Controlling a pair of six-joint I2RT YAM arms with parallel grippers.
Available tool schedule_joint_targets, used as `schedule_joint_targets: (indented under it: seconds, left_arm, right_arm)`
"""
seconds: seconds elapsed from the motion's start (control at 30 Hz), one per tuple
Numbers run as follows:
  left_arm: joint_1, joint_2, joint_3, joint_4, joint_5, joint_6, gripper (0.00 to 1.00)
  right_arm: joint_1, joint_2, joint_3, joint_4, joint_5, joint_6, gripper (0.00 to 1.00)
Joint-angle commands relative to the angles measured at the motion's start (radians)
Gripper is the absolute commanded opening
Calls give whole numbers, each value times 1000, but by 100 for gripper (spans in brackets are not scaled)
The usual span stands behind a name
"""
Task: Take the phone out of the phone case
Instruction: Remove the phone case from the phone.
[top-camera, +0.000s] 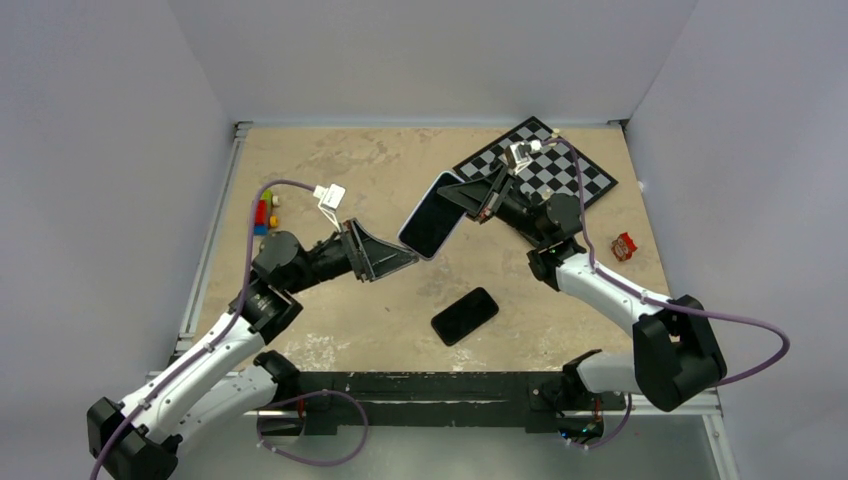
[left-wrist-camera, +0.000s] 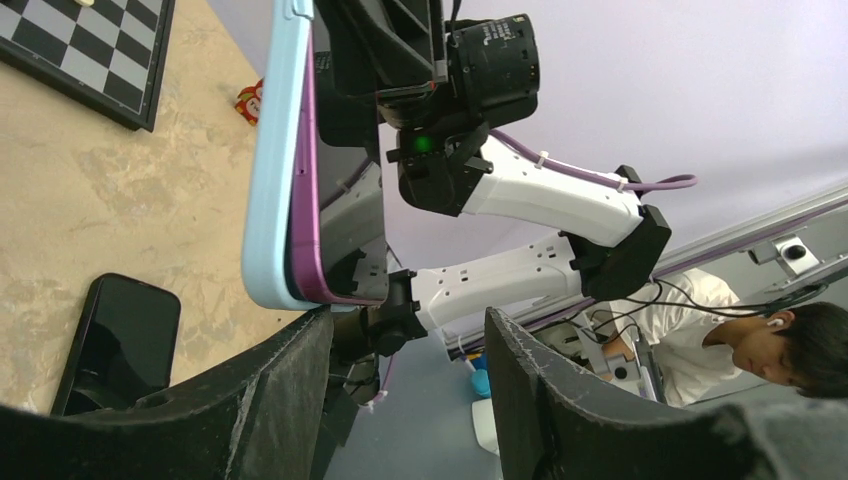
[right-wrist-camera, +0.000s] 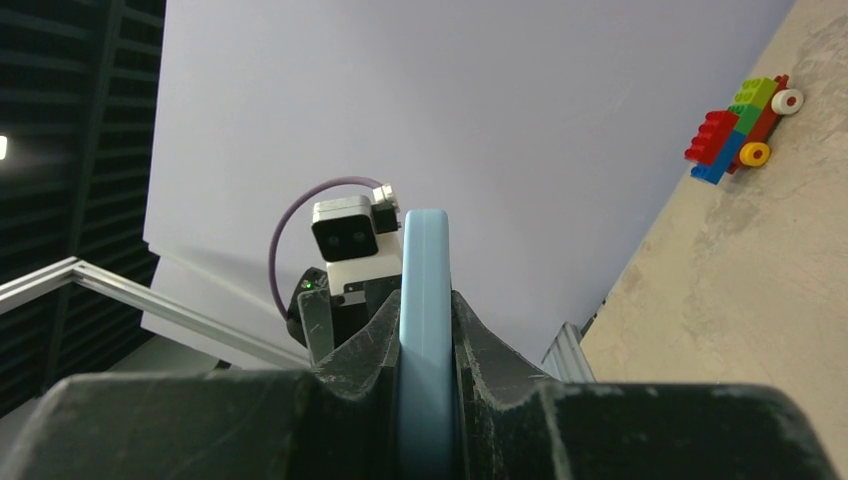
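My right tool (right-wrist-camera: 427, 330) is clamped tight on the phone case (right-wrist-camera: 425, 270), a light blue one: in the R wrist view its thin edge sits pinched btwn both fingers w/ no gap either side. In the top view that tool (top-camera: 480, 198) grips the case's far end and holds it clear of the counter (top-camera: 330, 170), tilted, w/ the dark face up and the free end sloping down toward my left tool (top-camera: 400, 260). The phone (left-wrist-camera: 305, 200) is inside the case (left-wrist-camera: 268, 180); the L wrist view shows its purple edge lying along the blue rim. My left tool (left-wrist-camera: 410, 330) is wide open and holds nothing. The case's lower corner sits right at the tip of one finger (left-wrist-camera: 290, 400); can't tell if they touch. Further out, a second phone (top-camera: 465, 315), black, lies flat on the counter below the held one, apart from both tools. A chessboard (top-camera: 560, 165) lies at the far right under my R arm, a small red packet (top-camera: 624, 245) sits near the right edge, and a cluster of colored toy bricks (top-camera: 265, 212) sits near the left edge.
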Motion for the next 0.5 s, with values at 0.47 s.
schedule_joint_targets:
  seconds: [0.47]
  left_arm:
    - [3, 23, 18, 103, -12, -38, 61]
  right_arm:
    - [13, 3, 18, 111, 0, 20, 0]
